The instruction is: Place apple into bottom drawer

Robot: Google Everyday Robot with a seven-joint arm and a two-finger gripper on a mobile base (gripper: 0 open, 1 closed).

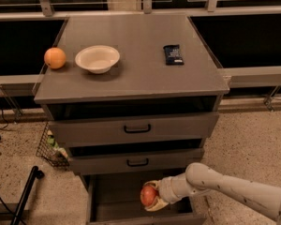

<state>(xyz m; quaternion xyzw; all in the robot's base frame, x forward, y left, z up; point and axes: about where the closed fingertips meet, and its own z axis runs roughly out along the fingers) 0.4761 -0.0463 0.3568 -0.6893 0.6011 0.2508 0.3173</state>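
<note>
The apple (148,194) is a small red fruit held in my gripper (152,197), which is shut on it. The white arm reaches in from the lower right. The gripper and apple hang inside the open bottom drawer (112,205), a dark grey box with a plain grey interior, pulled out below the two shallower drawers. The apple sits over the drawer's right half. I cannot tell whether it touches the drawer floor.
On the cabinet top (131,74) stand an orange fruit (55,58), a white bowl (97,58) and a dark snack packet (173,54). The two upper drawers (136,128) are slightly open. A wire basket (51,146) and a black pole (25,193) are on the left floor.
</note>
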